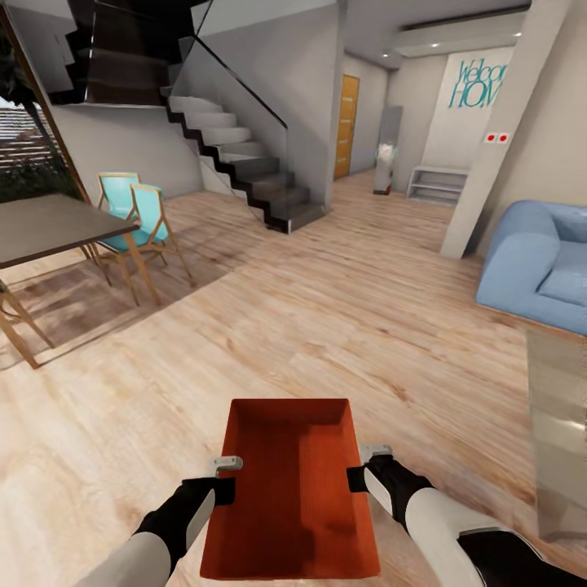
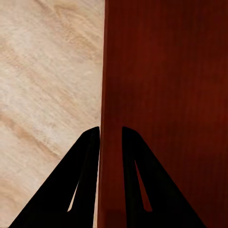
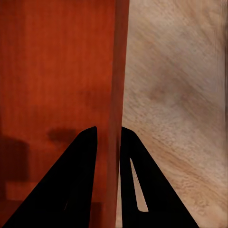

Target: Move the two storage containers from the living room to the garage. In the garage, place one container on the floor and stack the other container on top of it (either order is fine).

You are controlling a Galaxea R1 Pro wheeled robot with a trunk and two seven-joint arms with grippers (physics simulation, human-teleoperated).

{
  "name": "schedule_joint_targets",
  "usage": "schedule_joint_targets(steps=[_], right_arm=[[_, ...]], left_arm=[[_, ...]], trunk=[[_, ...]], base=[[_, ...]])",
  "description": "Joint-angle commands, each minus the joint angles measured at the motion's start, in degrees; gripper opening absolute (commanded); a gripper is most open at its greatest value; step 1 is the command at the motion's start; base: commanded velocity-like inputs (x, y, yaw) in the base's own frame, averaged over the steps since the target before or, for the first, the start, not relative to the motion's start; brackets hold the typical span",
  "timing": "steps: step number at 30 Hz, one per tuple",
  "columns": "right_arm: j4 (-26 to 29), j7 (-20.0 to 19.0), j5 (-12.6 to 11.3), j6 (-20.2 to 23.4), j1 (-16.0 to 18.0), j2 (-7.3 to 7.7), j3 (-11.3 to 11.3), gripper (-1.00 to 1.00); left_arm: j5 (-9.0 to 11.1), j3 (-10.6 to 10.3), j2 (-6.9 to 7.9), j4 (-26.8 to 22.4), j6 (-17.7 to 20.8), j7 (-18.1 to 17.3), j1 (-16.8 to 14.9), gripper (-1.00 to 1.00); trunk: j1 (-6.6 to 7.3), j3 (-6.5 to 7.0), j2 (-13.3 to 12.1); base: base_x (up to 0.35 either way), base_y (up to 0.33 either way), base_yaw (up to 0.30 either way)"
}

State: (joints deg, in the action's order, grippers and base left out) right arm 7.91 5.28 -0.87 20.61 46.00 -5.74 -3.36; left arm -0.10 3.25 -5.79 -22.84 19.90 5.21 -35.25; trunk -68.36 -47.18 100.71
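Note:
One red-orange open-topped storage container (image 1: 293,489) hangs in front of me over the light wood-plank floor (image 1: 326,326) of the living room. My left gripper (image 1: 224,481) is shut on its left wall and my right gripper (image 1: 359,471) is shut on its right wall. In the left wrist view the two black fingers (image 2: 85,180) straddle the thin red wall (image 2: 107,95). The right wrist view has the fingers (image 3: 80,180) pinching the opposite wall (image 3: 118,71). The bin is empty inside. The second container is out of view.
A blue sofa (image 1: 542,265) sits at the right, with a glass table (image 1: 562,424) near it. A dark dining table (image 1: 49,224) and turquoise chairs (image 1: 134,216) stand at the left. Stairs (image 1: 244,163), a pillar (image 1: 505,130) and a hallway with a wooden door (image 1: 348,126) lie ahead.

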Motion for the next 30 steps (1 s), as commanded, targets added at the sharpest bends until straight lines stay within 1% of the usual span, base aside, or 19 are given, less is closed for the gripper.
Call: schedule_joint_targets(steps=[1,14,26,30], right_arm=[[0.3,1.0,1.8,-0.2,0.1,0.74,-1.0,-1.0],[0.3,1.0,1.8,-0.2,0.1,0.74,-1.0,-1.0],[0.3,1.0,1.8,-0.2,0.0,0.74,-1.0,-1.0],[0.3,1.0,1.8,-0.2,0.1,0.75,-1.0,-1.0]], left_arm=[[0.7,-0.2,-0.01,0.1,0.3,0.4,0.1,-1.0],[0.7,-0.2,-0.01,0.1,0.3,0.4,0.0,-1.0],[0.7,-0.2,-0.01,0.1,0.3,0.4,0.1,-1.0],[0.7,-0.2,-0.01,0.1,0.3,0.4,0.1,-1.0]], trunk=[[-0.03,-0.03,0.0],[-0.03,0.19,0.0],[-0.03,0.2,0.0],[-0.03,0.2,0.0]], base=[[0.346,0.116,-0.255],[0.346,0.116,-0.248],[0.346,0.116,-0.028],[0.346,0.116,-0.122]])
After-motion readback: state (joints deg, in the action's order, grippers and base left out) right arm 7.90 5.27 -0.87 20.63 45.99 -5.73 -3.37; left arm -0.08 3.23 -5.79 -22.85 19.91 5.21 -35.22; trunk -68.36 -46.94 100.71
